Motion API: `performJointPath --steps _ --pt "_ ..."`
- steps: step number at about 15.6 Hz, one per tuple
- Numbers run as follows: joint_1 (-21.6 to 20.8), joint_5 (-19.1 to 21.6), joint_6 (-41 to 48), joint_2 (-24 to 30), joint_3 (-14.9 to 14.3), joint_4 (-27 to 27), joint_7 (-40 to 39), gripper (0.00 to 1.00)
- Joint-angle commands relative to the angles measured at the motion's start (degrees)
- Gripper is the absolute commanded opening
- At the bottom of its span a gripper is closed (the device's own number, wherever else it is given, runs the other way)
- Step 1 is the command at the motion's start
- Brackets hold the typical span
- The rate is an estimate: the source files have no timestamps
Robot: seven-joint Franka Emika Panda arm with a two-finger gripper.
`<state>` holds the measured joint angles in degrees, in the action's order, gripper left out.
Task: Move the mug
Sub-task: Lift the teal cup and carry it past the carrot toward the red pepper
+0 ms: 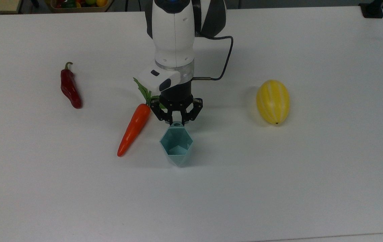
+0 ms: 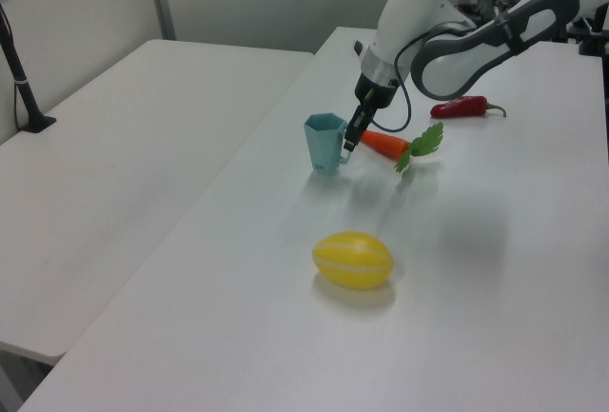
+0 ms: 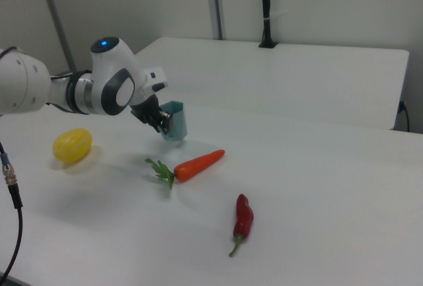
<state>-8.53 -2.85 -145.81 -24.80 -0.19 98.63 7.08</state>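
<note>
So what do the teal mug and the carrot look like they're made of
The mug looks like thin molded plastic: flat angular facets, one even pale teal, matte with a soft sheen. The carrot seems to be a plastic or rubbery toy: smooth, glossy orange skin with a highlight along it and stiff green leaves. Neither material can be confirmed by look alone.

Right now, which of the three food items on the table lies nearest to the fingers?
The orange carrot with green leaves. It lies just beside the gripper and the mug, while the red chili pepper and the yellow melon lie far off on opposite sides.
</note>
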Motion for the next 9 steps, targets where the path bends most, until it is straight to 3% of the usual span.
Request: performJointPath --steps 1,9 --pt "0.0 -1.0 5.3 6.7 -0.2 1.0 1.6 0.01" --pt "2.4 -0.1 23.7 20.7 -0.2 1.2 0.7 0.01"
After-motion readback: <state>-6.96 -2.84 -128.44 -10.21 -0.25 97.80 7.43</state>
